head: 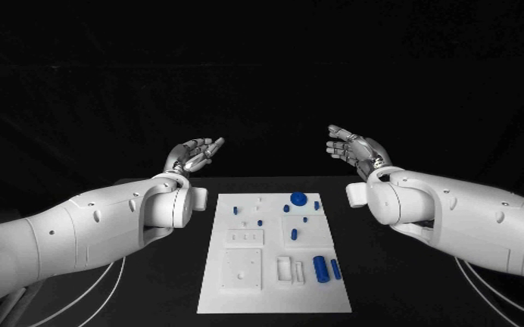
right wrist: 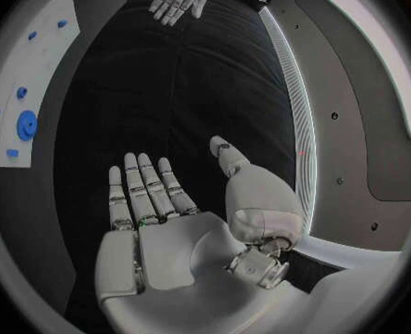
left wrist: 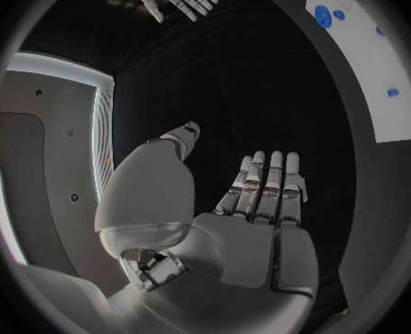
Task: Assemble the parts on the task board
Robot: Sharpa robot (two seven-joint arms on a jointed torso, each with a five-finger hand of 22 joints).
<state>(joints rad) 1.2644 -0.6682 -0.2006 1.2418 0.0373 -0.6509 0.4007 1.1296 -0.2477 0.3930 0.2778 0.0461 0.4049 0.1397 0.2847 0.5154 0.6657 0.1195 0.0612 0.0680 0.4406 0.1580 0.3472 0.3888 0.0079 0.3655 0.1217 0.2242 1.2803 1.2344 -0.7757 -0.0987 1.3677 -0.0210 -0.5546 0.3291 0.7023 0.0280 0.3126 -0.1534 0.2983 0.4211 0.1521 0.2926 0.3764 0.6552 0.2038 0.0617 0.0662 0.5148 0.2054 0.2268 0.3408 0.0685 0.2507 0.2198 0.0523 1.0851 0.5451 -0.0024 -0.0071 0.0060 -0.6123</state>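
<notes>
**Both hands raised and empty beyond the board**

The left hand (head: 194,153) and right hand (head: 355,147) hover palms inward, fingers apart, holding nothing. The white task board (head: 246,285) lies on the black table (head: 131,297) between the arms, with blue parts (head: 320,267) apparently scattered along its right side.

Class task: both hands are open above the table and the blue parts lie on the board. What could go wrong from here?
1. The blue parts lie close together on the board; a hand reaching for one may knock its neighbours.
2. The left hand and right hand face each other, so both reaching in could collide.
</notes>
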